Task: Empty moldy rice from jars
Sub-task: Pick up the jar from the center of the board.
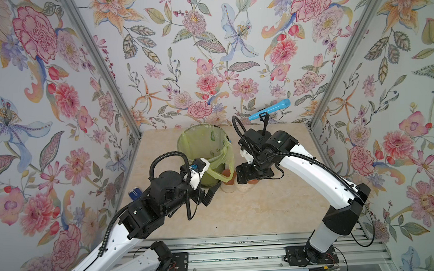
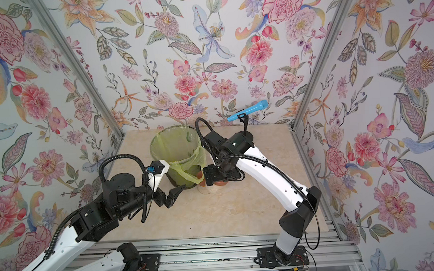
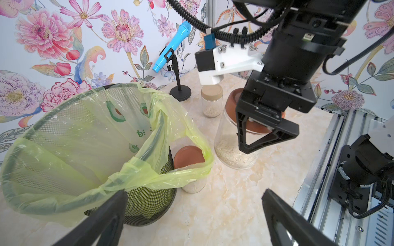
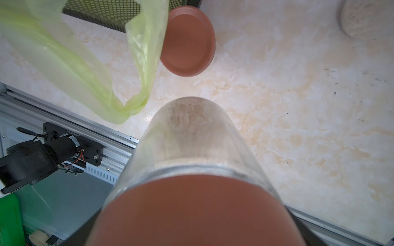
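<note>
Three clear jars hold pale moldy rice (image 3: pixel 232 155). My right gripper (image 3: pixel 259 126) is shut from above on the reddish-brown lid (image 4: pixel 191 213) of one jar (image 3: pixel 226 147), whose base is lifted off the table. A second jar with a reddish-brown lid (image 3: pixel 188 157) stands against the bin, partly under the bag's flap. The beige-lidded jar (image 3: pixel 211 102) stands farther back. My left gripper (image 3: pixel 194 198) hangs open and empty over the table near the bin; it shows in both top views (image 1: pixel 209 195) (image 2: pixel 174 194).
A tall dark mesh bin (image 3: pixel 149 204) lined with a yellow-green bag (image 1: pixel 203 147) stands just left of the jars. A blue microphone (image 1: pixel 269 109) on a small black stand (image 3: pixel 180 92) sits at the back wall. Flowered walls close in three sides.
</note>
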Available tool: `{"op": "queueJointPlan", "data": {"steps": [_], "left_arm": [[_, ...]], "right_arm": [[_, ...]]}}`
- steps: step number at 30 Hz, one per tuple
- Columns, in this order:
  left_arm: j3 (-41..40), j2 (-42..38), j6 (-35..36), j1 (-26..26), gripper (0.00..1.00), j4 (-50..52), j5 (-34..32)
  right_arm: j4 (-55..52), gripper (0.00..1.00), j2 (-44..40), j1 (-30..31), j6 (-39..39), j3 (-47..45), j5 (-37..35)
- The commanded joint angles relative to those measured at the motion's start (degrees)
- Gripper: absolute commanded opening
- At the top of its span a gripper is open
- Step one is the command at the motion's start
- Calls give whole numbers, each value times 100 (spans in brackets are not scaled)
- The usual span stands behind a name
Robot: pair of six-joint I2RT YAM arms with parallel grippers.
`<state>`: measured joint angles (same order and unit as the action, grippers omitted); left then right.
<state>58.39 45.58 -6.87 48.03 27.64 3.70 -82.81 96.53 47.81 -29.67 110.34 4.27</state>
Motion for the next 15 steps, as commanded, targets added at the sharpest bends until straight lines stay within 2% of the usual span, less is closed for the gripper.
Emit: {"op": "queueJointPlan", "data": {"steps": [1, 6, 11, 15], "left_arm": [[-244, -233, 195, 57, 100, 80, 180], [-587, -506, 402, 57, 100, -20, -13], [-582, -564, 512, 61, 100, -154, -64], [-602, -530, 694, 64, 100, -308, -54]], "right_arm": [[-74, 0, -297, 163, -370, 420, 203], [-78, 0, -2, 238, -273, 1046, 377], [-95, 0, 572, 167, -170, 2056, 966], [-109, 0, 894, 166, -66, 2459, 1294]]}}
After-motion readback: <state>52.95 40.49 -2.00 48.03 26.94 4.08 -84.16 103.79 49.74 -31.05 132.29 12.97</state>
